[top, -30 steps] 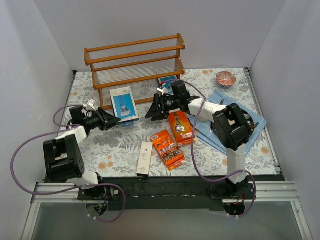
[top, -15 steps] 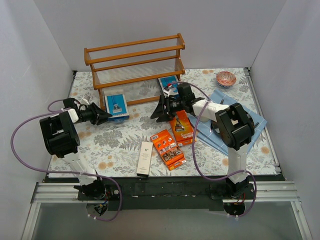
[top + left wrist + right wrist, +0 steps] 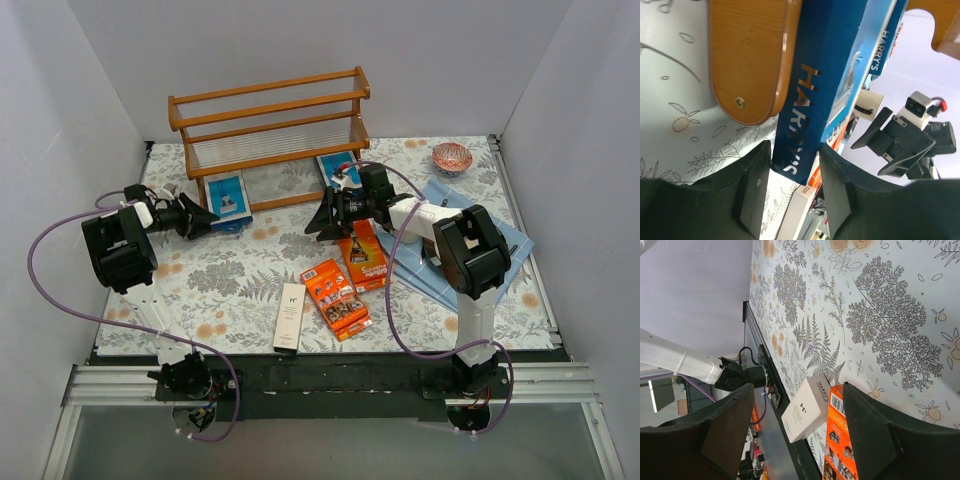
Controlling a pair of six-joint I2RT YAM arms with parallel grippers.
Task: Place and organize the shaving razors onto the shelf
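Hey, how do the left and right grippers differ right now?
The left gripper is partly open around a blue razor pack; the right gripper is open and holds nothing. The left gripper is beside the left leg of the shelf, while the right gripper is out over the floral table in front of the shelf. Both are black.

— Where do you look from?
— High behind my bases, facing down. My left wrist view hugs a blue pack [image 3: 812, 100], facing my right gripper [image 3: 314, 222]; right wrist and overhead share the white box [image 3: 807, 407].
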